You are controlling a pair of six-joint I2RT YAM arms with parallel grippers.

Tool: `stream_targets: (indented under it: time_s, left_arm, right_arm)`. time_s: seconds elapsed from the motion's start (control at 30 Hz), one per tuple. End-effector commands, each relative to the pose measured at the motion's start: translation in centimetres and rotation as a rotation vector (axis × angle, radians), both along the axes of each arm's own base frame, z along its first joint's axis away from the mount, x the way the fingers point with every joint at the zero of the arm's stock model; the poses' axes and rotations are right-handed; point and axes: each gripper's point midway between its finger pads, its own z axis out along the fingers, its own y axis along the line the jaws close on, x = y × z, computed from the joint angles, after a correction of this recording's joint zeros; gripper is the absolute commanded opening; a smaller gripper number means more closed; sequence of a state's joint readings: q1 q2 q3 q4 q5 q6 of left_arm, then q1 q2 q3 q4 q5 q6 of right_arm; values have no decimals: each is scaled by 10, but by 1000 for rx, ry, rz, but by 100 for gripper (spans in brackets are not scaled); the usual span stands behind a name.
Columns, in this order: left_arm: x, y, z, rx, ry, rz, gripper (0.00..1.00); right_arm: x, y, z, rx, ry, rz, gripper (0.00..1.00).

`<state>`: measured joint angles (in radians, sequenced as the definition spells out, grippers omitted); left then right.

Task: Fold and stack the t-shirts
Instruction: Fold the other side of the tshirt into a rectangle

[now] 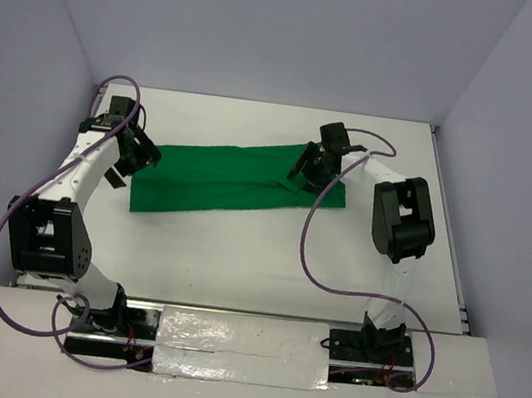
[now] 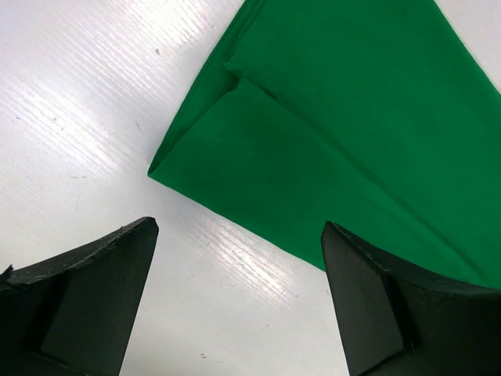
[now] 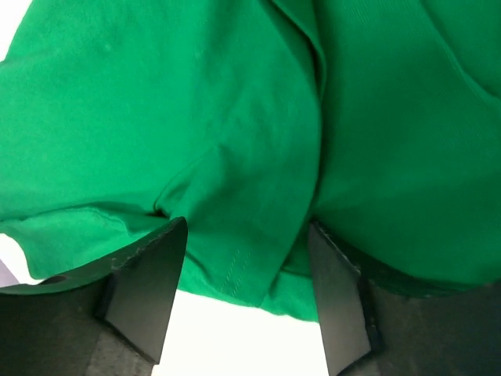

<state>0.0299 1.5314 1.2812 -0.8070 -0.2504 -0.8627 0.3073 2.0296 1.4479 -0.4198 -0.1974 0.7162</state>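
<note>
The bright green t-shirt [image 1: 220,178] lies folded into a long strip across the white table [image 1: 238,264]. My left gripper [image 1: 131,164] is open and empty at the strip's left end. In the left wrist view the left gripper [image 2: 239,227] hangs over bare table just short of the t-shirt's [image 2: 352,117] folded corner. My right gripper [image 1: 300,179] is open over the strip's right end. In the right wrist view the right gripper [image 3: 246,227] straddles a loose hemmed fold of the t-shirt [image 3: 235,117], with the fingers apart and not closed on it.
White walls [image 1: 514,104] enclose the table at the back and on both sides. Purple cables [image 1: 313,254] loop from both arms over the table. A strip of silver tape [image 1: 241,348] lies along the near edge between the arm bases.
</note>
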Motion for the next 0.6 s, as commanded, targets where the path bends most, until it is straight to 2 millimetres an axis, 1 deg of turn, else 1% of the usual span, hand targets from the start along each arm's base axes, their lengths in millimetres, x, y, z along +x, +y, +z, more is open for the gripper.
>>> stream_targets:
  time_s: [0.0,0.03,0.2,0.23,0.3,0.37,0.43,0.5,0.57]
  left_arm:
    - [4,6,11,34,-18,-4,99]
    - [4,7,11,35,-18,0,99]
    - [3,8,10,42,-13,0,99]
    - [3,8,10,40,-13,1,99]
    - [3,7,9,38,-10,0,99]
    - [1,8,8,41,-5,-2,99]
    - [1,8,8,44,-3,0,99]
    - [1,8,8,43,-1,-2,100]
    - [1,8,8,44,4,-2,99]
  right_arm:
    - [17,13,4,36,-33,2,68]
    - [18,13,1,36,-28,1,65]
    - [20,13,0,40,-27,-13,58]
    - [21,13,2,40,-31,-17,52]
    - [22,13,7,36,-46,-24,45]
    - [23,12,10,25,-55,-30,41]
    - [27,11,16,4,-78,-34,40]
    - [27,12,14,-9,-75,-28,40]
    - [30,17,17,-3,-77,-25,41]
